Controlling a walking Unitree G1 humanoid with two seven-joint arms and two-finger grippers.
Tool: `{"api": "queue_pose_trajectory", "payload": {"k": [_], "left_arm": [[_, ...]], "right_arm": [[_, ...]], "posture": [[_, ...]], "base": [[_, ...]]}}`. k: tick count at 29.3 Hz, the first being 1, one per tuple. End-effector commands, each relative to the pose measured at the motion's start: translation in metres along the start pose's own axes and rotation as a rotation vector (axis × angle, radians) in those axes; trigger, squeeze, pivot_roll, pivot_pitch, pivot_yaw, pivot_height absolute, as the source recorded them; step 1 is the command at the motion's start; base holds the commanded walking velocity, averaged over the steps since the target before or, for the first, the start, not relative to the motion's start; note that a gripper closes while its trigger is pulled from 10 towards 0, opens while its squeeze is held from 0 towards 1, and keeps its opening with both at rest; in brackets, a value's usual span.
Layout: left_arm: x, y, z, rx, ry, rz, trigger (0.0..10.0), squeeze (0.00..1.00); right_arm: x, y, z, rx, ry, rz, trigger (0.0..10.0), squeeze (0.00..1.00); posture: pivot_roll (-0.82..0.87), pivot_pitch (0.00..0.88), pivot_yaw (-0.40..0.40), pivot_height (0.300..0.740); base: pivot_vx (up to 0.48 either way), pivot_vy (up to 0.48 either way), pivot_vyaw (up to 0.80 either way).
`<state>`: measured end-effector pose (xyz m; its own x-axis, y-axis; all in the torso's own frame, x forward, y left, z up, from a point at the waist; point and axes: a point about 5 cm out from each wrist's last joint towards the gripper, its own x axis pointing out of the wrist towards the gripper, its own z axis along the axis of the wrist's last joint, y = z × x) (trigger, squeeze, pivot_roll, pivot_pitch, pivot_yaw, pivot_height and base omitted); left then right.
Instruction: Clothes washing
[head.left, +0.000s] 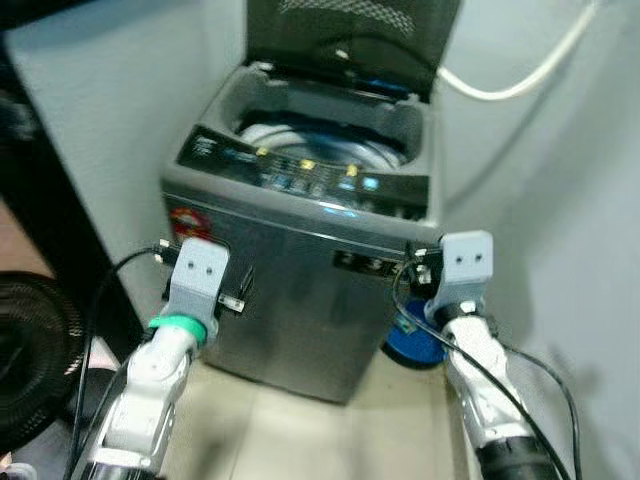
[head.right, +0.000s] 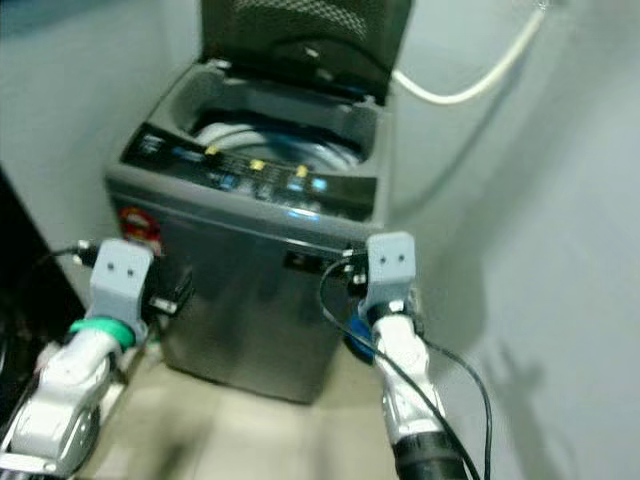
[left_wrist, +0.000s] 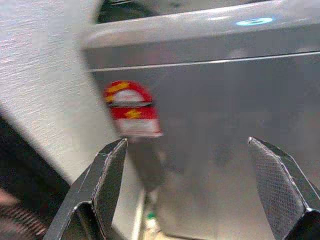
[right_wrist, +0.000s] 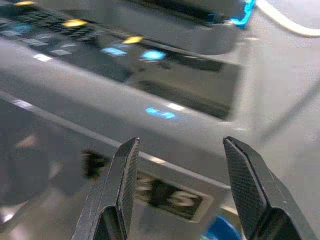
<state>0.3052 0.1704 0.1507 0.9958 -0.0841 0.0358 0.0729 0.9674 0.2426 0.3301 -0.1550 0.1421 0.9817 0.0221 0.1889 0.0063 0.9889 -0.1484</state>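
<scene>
a grey top-loading washing machine (head.left: 300, 300) stands in a corner between pale walls, its dark lid (head.left: 350, 35) raised upright at the back so the drum opening (head.left: 325, 145) lies exposed. along the front edge of its top runs a dark control panel (head.left: 300, 175) with yellow and blue lit buttons, and a red and yellow sticker (left_wrist: 131, 107) sits on the upper corner of the front face on the robot's left. a white hose (head.left: 520, 70) curves along the wall behind the machine on the right, and a blue object (head.left: 412, 345) lies on the floor by the machine's lower right corner. both arms are raised toward the machine's front. the left gripper (left_wrist: 200, 185) hovers near the front panel just below the sticker, its two black fingers spread wide with nothing between them. the right gripper (right_wrist: 182, 185) points at the upper front edge beneath the control panel, fingers likewise spread wide and empty. a dark round fan-like object (head.left: 30, 350) stands at the far left, beside a black surface.
</scene>
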Motion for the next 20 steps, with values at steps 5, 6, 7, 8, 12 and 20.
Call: {"api": "queue_pose_trajectory", "payload": {"k": [5, 6, 7, 8, 12, 20], "left_arm": [[-0.002, 0.000, -0.009, -0.079, 0.060, -0.006, 10.0, 0.00], [-0.002, 0.000, -0.009, -0.079, 0.060, -0.006, 10.0, 0.00], [-0.003, 0.002, -0.009, -0.073, 0.052, -0.004, 10.0, 0.00], [-0.004, 0.004, -0.008, -0.048, 0.037, 0.008, 10.0, 0.00], [-0.007, 0.000, -0.013, 0.040, 0.033, -0.056, 10.0, 0.00], [-0.004, -0.012, -0.019, -0.053, 0.121, -0.022, 10.0, 0.00]], "right_arm": [[-0.006, 0.001, -0.006, 0.005, 0.014, -0.019, 10.0, 0.00], [-0.006, 0.001, -0.006, 0.005, 0.014, -0.019, 10.0, 0.00], [-0.006, 0.002, -0.006, 0.006, 0.013, -0.017, 10.0, 0.00], [-0.006, 0.003, -0.006, 0.006, 0.011, -0.015, 10.0, 0.00], [-0.006, 0.003, -0.008, 0.002, 0.008, -0.011, 10.0, 0.00], [-0.004, 0.003, -0.007, -0.002, 0.001, -0.008, 10.0, 0.00]], "posture": [[0.07, 0.022, -0.044, 0.740], [0.07, 0.022, -0.044, 0.740], [0.06, 0.024, -0.043, 0.740], [0.06, 0.024, -0.043, 0.740], [0.07, 0.026, -0.046, 0.740], [0.06, 0.019, -0.045, 0.740]], "base": [[0.000, 0.000, 0.75], [0.000, 0.000, 0.75], [0.000, 0.000, 0.75], [0.000, 0.000, 0.75], [0.000, 0.000, 0.75], [0.000, 0.000, 0.75]]}}
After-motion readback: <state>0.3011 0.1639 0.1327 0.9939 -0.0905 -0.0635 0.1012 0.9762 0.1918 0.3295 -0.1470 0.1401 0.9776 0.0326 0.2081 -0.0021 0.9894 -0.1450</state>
